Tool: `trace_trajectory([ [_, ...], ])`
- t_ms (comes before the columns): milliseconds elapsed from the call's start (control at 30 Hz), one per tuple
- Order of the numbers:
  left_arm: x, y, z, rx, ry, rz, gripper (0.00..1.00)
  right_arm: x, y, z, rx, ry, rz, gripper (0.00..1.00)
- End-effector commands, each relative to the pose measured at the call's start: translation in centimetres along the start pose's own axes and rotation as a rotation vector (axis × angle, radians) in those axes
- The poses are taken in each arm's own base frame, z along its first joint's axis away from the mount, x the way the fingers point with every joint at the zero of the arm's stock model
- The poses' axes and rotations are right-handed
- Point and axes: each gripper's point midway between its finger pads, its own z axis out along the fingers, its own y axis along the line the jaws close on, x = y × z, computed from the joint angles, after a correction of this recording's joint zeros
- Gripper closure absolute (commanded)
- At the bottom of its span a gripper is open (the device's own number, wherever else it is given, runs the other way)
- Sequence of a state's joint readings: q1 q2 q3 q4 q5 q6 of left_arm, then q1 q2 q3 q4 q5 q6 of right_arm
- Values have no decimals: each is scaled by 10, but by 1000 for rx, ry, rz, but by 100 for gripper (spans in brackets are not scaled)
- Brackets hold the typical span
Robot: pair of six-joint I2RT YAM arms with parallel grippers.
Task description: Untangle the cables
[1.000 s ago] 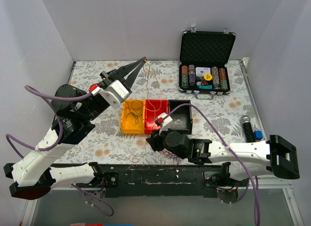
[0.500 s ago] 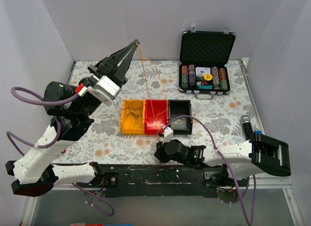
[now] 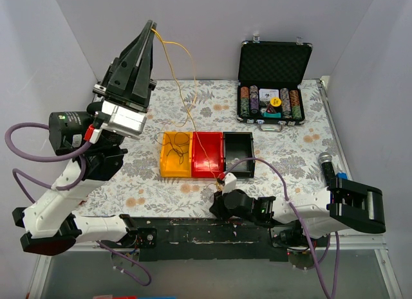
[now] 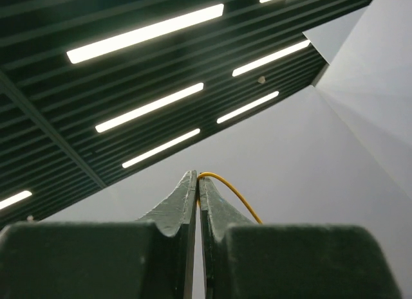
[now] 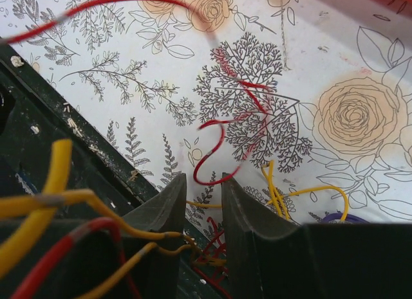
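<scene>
Extraction step: left gripper (image 3: 152, 27), pinched shut on yellow strand (image 4: 235, 190), hung high above red bin (image 3: 207, 159). Cable tangle (image 5: 207, 247) lay just in front of bin at right gripper (image 5: 201, 183), fingers part-closed, grip unclear. Next: R must anchor tangle, L pull strand free.

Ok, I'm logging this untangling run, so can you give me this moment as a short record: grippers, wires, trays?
left gripper: raised high, shut on the yellow wire
yellow wire: hangs from the left gripper down to the trays
right gripper: low at the near edge of the table, jaws a little apart, red and yellow strands between them, grip unclear
trays: yellow tray, red tray and black tray side by side, with wires in the yellow one
</scene>
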State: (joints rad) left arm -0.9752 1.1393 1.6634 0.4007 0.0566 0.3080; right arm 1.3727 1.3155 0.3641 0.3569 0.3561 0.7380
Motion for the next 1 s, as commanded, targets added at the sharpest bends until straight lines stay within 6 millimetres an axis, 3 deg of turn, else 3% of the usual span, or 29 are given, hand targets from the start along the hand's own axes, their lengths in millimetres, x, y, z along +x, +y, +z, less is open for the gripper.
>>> trace_trajectory([
  [0,-29,51,4,-179,-95,127,100,20,-15,-1,38,51,11,64],
  [100,-39,68,6,-274,-133,209,100,24,-19,-1,47,59,10,62],
  [300,-42,101,24,-421,-111,268,100,26,-24,-3,61,56,20,46],
  [500,-43,99,32,-405,-124,244,100,28,-26,-4,67,63,23,46],
  [700,-19,64,25,-258,-46,136,100,4,-12,-11,35,4,12,46],
  [767,2,37,15,-190,10,110,100,-10,-4,-17,10,-35,9,46],
  [967,49,-16,-23,-83,157,37,100,-48,19,-43,-97,-155,5,46],
])
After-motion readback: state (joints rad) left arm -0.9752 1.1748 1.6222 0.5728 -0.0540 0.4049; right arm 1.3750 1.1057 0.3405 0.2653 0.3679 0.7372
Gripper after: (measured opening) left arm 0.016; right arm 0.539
